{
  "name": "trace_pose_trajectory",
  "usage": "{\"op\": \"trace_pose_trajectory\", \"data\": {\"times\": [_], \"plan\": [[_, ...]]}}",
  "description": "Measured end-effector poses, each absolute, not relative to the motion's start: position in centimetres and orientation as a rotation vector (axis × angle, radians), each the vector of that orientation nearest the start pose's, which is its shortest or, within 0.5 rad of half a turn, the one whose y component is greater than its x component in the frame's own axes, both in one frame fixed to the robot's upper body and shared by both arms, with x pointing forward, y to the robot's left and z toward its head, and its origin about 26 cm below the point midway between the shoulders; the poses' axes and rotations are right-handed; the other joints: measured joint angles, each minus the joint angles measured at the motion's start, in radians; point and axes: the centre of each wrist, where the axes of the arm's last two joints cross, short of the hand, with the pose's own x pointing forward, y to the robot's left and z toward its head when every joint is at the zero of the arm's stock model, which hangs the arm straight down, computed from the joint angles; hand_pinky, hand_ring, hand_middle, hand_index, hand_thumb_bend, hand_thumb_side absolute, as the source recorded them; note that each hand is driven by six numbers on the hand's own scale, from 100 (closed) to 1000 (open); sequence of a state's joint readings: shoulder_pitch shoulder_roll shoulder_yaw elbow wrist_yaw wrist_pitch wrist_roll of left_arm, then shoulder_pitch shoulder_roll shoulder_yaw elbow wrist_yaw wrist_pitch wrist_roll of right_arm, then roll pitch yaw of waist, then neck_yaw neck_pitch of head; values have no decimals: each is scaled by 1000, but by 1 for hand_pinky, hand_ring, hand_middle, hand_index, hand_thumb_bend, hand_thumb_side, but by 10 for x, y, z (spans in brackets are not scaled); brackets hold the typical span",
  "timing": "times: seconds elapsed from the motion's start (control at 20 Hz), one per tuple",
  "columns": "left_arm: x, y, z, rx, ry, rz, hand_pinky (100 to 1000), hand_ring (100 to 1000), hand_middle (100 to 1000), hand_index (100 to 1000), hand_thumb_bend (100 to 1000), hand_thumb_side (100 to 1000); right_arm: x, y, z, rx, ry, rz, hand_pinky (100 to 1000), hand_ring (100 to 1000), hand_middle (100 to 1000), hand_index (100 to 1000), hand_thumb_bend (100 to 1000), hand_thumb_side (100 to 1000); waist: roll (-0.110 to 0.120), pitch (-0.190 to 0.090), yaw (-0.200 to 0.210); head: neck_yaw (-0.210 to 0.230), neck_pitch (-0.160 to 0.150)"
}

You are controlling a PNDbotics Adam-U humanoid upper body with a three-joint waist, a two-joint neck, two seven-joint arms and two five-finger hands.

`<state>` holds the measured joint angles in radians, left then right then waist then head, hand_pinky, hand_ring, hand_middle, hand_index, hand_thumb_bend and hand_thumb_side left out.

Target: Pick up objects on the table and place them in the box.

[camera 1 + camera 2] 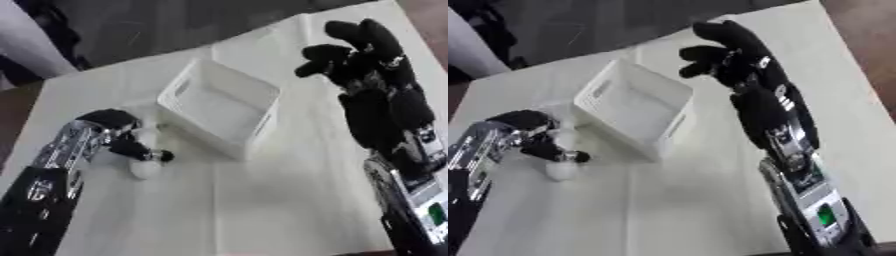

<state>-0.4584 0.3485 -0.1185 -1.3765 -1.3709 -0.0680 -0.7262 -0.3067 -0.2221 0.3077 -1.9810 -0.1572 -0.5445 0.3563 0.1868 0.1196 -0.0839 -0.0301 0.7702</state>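
- White rectangular plastic box (223, 107) on the bench (289, 200) looked empty; nothing placed yet.
- Left hand (122, 137) just left of box, fingers curled round a pale whitish object (145, 170).
- Right hand (367, 55) right of box, fingers relaxed, empty.

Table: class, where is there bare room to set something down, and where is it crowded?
Free: the table in front of the box, between both arms. Crowded: left of the box, where the left hand holds a white object.
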Motion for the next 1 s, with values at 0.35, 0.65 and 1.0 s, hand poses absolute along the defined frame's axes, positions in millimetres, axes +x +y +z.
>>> {"op": "trace_pose_trajectory", "data": {"times": [0.35, 0.65, 1.0], "plan": [[386, 264, 94, 958, -767, -1774, 100, 259, 349, 505, 1000, 1000, 289, -167, 169, -782, 3180, -1043, 753, 837, 912, 1000, 100, 896, 0, 0, -3, 5, 0], [384, 262, 95, 987, -773, -1801, 100, 303, 366, 469, 374, 675, 289, -167, 169, -783, 3180, -1047, 752, 837, 912, 1000, 100, 895, 1, 0, -3, 5, 0], [378, 257, 102, 1070, -935, -1735, 100, 194, 206, 284, 100, 107, 289, -167, 169, -786, 3179, -1058, 752, 835, 908, 1000, 100, 894, 1, 2, 4, 5, 0]]}}
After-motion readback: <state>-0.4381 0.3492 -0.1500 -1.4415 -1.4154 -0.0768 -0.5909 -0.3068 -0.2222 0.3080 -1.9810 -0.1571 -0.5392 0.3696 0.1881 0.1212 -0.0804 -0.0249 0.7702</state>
